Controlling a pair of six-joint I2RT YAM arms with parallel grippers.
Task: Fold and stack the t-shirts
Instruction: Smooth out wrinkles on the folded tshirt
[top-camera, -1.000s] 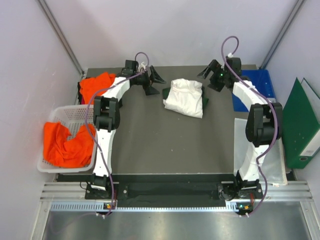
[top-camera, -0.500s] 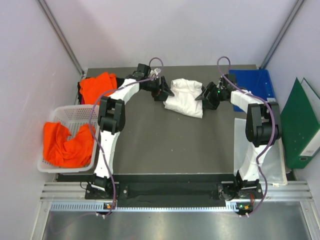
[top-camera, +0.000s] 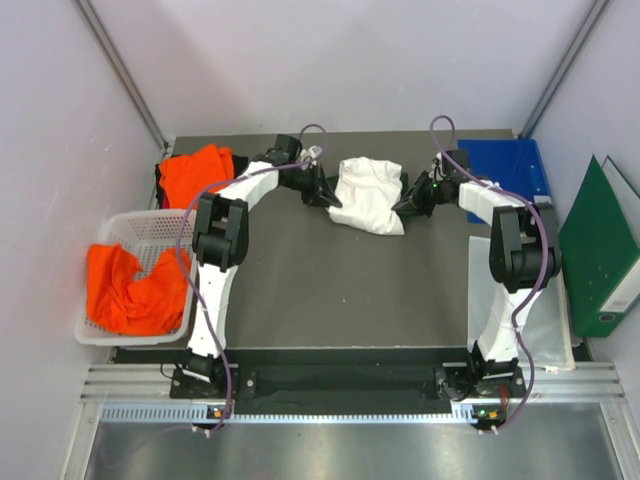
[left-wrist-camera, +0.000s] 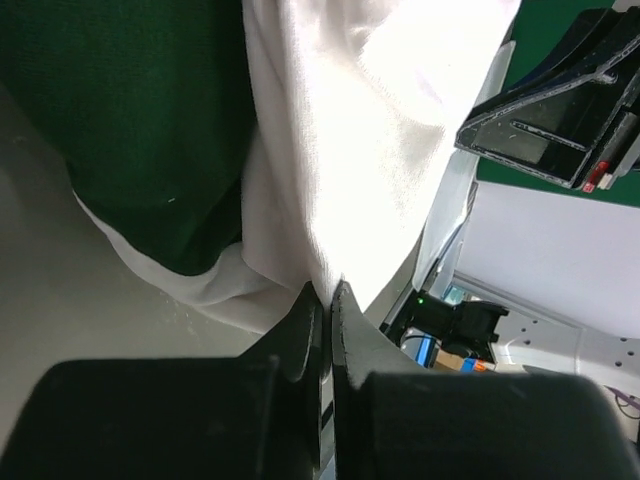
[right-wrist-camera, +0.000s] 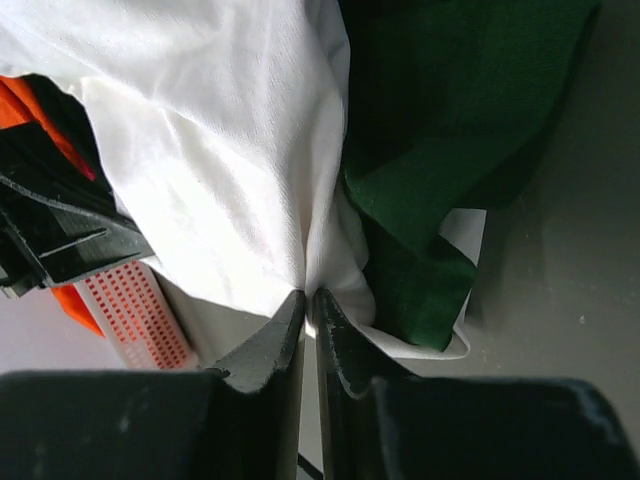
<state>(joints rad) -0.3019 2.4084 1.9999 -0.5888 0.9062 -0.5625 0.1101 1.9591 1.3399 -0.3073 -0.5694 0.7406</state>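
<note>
Orange shirts (top-camera: 135, 290) lay in the basket (top-camera: 150, 232) at left. Mid-far on the worktop (top-camera: 330, 290), the left jaws were clamped tight on the white shirt (top-camera: 368, 192) at its left edge, the right jaws likewise on its right edge

Basket (top-camera: 125, 222) left, t-shirt (top-camera: 368, 195) centre, folder (top-camera: 598, 250) right

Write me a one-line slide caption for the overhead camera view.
The left gripper and right gripper pinch opposite edges of the white t-shirt; an orange shirt lies in the basket.
</note>
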